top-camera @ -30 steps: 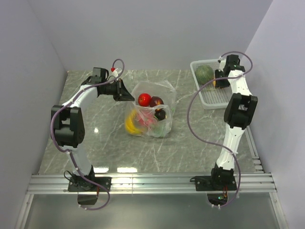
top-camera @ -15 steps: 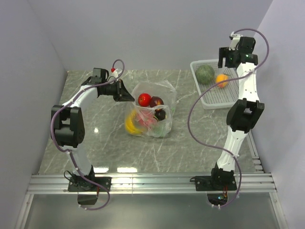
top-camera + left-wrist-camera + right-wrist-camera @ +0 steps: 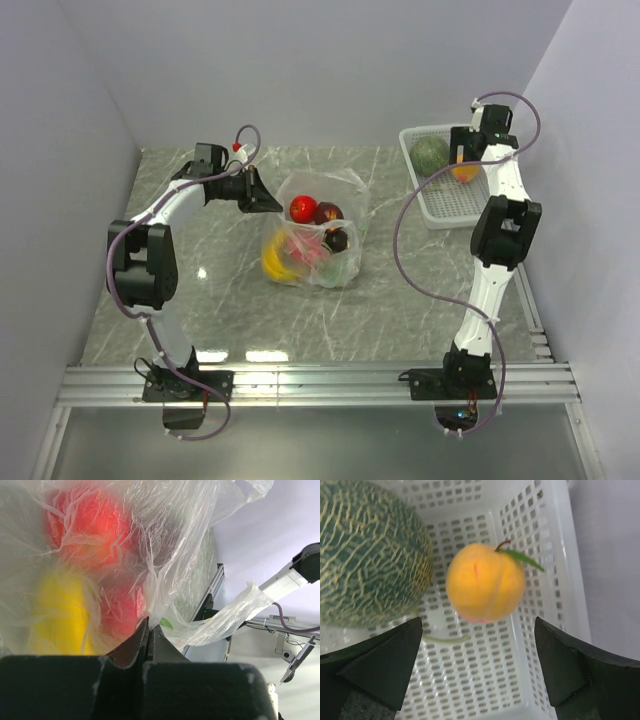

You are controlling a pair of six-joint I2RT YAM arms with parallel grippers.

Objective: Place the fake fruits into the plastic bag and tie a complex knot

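- Left gripper point(image 3: 149, 630): fingers pressed together on a fold of the plastic bag point(image 3: 190, 540), and the film runs creased straight into the tips. The grip is at the bag's left rim. Judged purpose is to hold the mouth up and open so fruit can drop in from above.
- The bag sits mid-table point(image 3: 230, 300) with its mouth facing up, closer to the left arm than to the right.
- Inside the bag are a red ball point(image 3: 303, 208) near the top, a banana point(image 3: 272, 262) low on the near-left side, and a dark red piece point(image 3: 328, 212) beside the ball. There is more pink-red below, but it is too crumpled over to sort out.
- A white lattice basket point(image 3: 455, 205) stands at the far right of the table, well apart from the bag. It holds the fruit not yet bagged: a green melon point(image 3: 370, 555) and an orange fruit point(image 3: 485, 582) with stem and leaf, just beside each other. They do not touch.
- Right gripper point(image 3: 477, 655): fingers spread wide with nothing between them, hanging over the basket. The orange fruit lies under the gap and the melon is off toward the left finger. It reads as lined up to pick the orange fruit first.
- Progress: two fruits remain outside the bag and the knot is not begun.
- Risks: the orange fruit is round and glossy and could roll or squirt out unless gripped across its widest part. The thin film could slip from the left grip when weight lands in the bag.
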